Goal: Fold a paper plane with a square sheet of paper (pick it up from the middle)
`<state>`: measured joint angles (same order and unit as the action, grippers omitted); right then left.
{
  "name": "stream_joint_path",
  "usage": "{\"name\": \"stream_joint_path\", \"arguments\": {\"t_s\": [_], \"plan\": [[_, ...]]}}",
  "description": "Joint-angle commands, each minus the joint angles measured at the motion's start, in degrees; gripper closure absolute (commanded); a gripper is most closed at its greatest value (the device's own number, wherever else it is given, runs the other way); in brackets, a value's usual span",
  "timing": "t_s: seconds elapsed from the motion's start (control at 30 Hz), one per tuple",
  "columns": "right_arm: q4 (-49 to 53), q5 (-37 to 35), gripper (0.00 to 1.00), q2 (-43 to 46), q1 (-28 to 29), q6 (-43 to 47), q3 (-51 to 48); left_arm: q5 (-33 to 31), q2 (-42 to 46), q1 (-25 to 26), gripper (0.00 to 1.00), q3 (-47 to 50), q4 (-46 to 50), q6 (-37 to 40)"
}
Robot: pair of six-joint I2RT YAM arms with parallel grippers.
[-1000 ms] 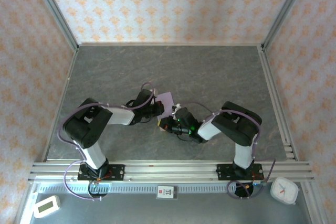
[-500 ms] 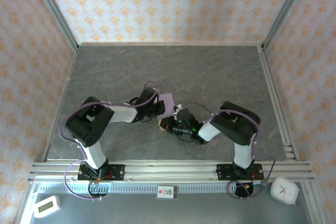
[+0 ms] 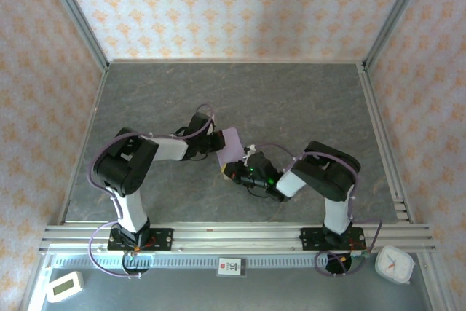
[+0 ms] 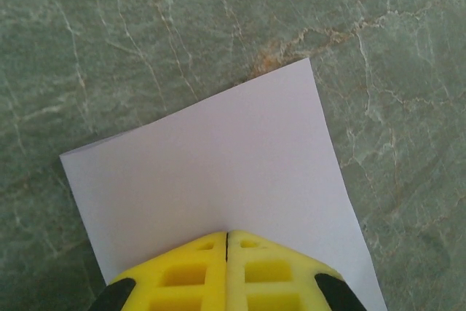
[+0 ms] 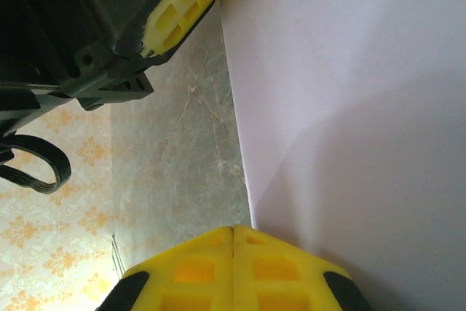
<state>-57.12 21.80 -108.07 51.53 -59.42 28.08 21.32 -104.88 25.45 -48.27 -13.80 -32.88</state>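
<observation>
Left gripper (image 3: 217,143) is sitting with its yellow fingers (image 4: 189,271) pressed tight together, holding nothing between them. Its tips are poised over the inner part of the sheet of paper (image 3: 233,141); whether they are pressing on it I cannot tell. Right gripper (image 3: 231,172) is likewise closed and empty, its tip coming in at a side edge of the same sheet.

That pale lilac sheet is lying around the middle of the tabletop (image 3: 291,100), a little nearer the arms' edge than the far edge. At its left corner in the left wrist view a second layer seems to be peeking out, so I judge one fold is made and is being flattened. The plane is far from finished.

To do this well, one closed tip should be pinning the sheet while the other is sliding along the crease with light pressure; too much drag would be skewing or wrinkling such thin paper.

Both wrists are crowding each other closely here, so a collision is the main risk. Otherwise, a white clock (image 3: 394,264) and a small white device (image 3: 64,286) are lying beyond the front rail, well apart from the work.
</observation>
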Motion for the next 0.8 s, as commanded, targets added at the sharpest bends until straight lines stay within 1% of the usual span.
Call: {"name": "stream_joint_path", "arguments": {"t_s": [0.0,0.27,0.43,0.53,0.6,0.77], "plan": [[16.34,1.93,1.00,-3.64,0.94,-0.52,-4.86,-11.91,-4.10,-5.79,1.00,-1.91,1.24,2.51],[15.26,2.31,1.00,-4.55,0.94,-1.04,-5.26,-12.09,-9.59,-10.83,1.00,-6.19,2.10,3.26],[13.76,3.17,1.00,-4.93,0.90,-1.49,-5.38,-10.92,-11.11,-11.56,1.00,-8.30,2.64,3.96],[13.96,3.32,1.00,-2.78,0.94,-1.36,-5.28,-9.24,-10.13,-11.17,1.00,-7.21,1.87,3.87],[15.91,3.22,1.00,-0.35,0.90,-0.48,-4.29,-8.58,-9.28,-10.47,1.00,-6.32,2.05,4.18],[29.33,-1.59,1.00,9.06,0.77,5.62,1.46,-6.80,-7.42,-6.99,1.00,-4.00,2.48,4.34]]}}
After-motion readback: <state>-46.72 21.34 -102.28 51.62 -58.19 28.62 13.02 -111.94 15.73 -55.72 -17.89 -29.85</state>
